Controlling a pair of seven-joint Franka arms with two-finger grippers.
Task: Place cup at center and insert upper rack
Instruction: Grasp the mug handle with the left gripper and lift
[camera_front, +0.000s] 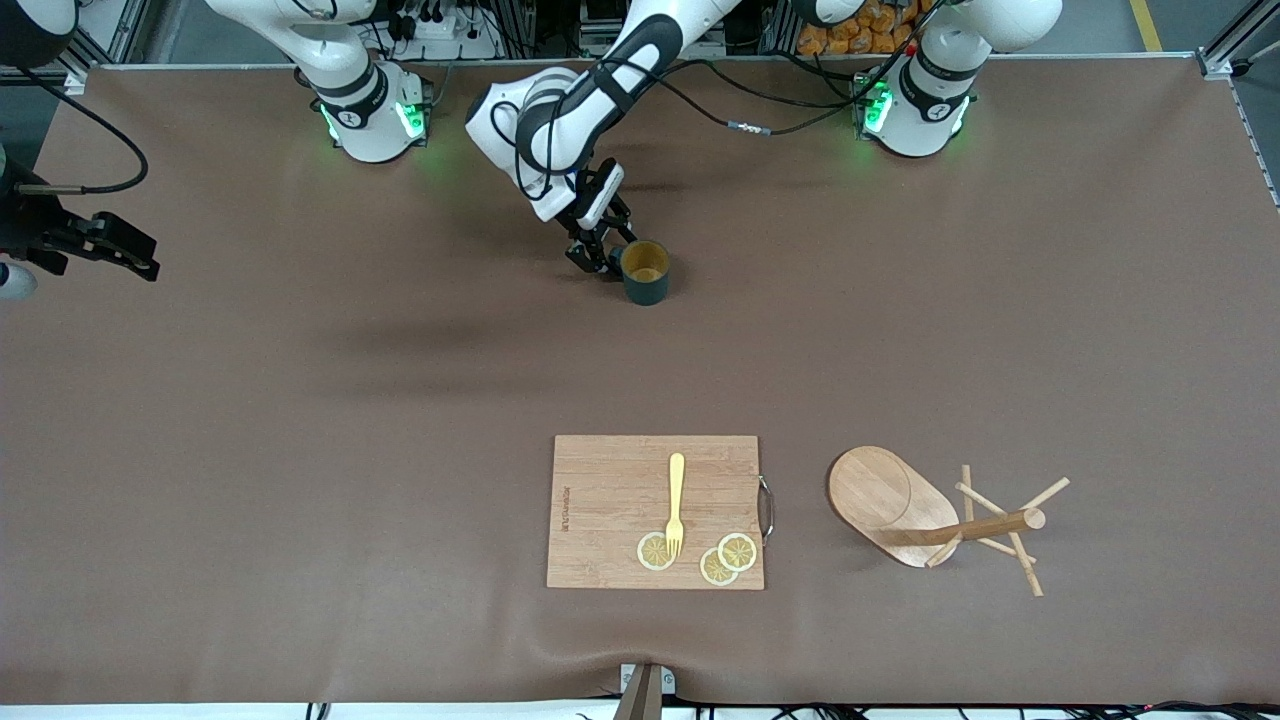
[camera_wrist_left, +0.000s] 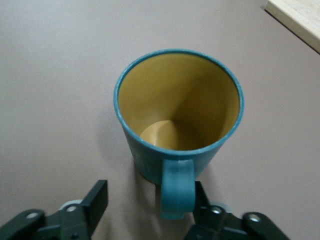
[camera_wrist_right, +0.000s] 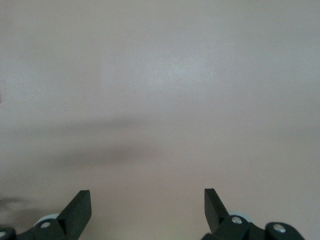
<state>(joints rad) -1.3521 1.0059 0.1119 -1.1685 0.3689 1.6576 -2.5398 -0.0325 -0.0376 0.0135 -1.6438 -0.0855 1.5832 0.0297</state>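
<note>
Left tool (camera_front: 601, 250) was down at the worktop (camera_front: 300, 450), right beside the cup (camera_front: 645, 272), with its two fingers (camera_wrist_left: 95, 202) spread either side of the cup's handle (camera_wrist_left: 177, 192). From the left wrist view one finger looked like it was touching the handle or just beside it, the other stood clear, so nothing was clamped at that point. That cup, dark teal with a yellowish-tan inside, stood upright on the brown mat, roughly midway between the two arm bases. Further out, nearer the front camera, a rectangular wooden cutting board (camera_front: 610, 500) lay flat with a yellow fork (camera_front: 676, 505) on it, the fork's tines over one of three lemon slices (camera_front: 738, 551). Beside the board, toward the left arm's end of the worktop, the upper rack (camera_front: 890, 500) was standing upright, its oval base flat on the mat and its post (camera_front: 985, 527) and pegs rising above it. Right tool (camera_front: 105, 245) was waiting way out over the right arm's end of the worktop, jaws apart and holding nothing, well apart from everything else.
</note>
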